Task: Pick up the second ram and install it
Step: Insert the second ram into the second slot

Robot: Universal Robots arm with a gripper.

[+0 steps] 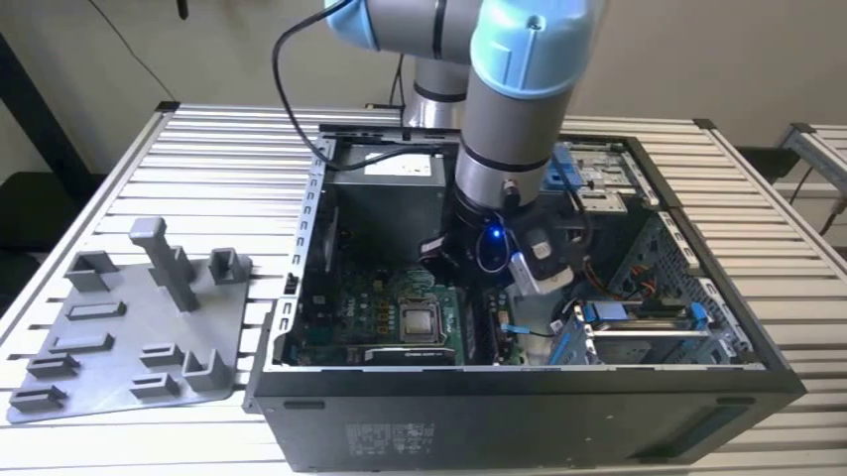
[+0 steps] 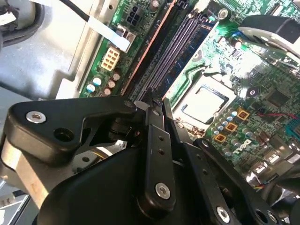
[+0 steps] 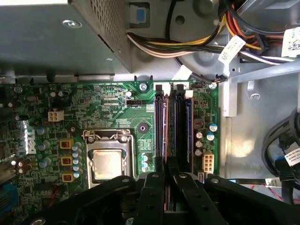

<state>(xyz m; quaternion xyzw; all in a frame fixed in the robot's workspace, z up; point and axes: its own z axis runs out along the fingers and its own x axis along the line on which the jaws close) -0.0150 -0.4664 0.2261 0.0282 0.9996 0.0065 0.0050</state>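
The second ram (image 3: pixel 161 131) is a long, thin dark stick with a coppery edge. It stands on edge along the memory slots of the green motherboard (image 3: pixel 103 103), beside the silver processor (image 3: pixel 107 164). My gripper (image 3: pixel 167 176) is low inside the open computer case (image 1: pixel 530 397), its two black fingers close together with the stick's near end between them. In the second wrist view the ram (image 2: pixel 150 56) runs away from the gripper (image 2: pixel 156 101), next to several empty slots. In the exterior view the arm's wrist (image 1: pixel 503 238) hangs over the motherboard (image 1: pixel 384 307).
A grey plastic tray (image 1: pixel 133 337) with upright posts lies on the slatted table at the exterior view's left. Inside the case, the metal power supply box (image 3: pixel 56 37), bundled cables (image 3: pixel 197 44) and a drive cage (image 1: pixel 649 327) crowd around the slots.
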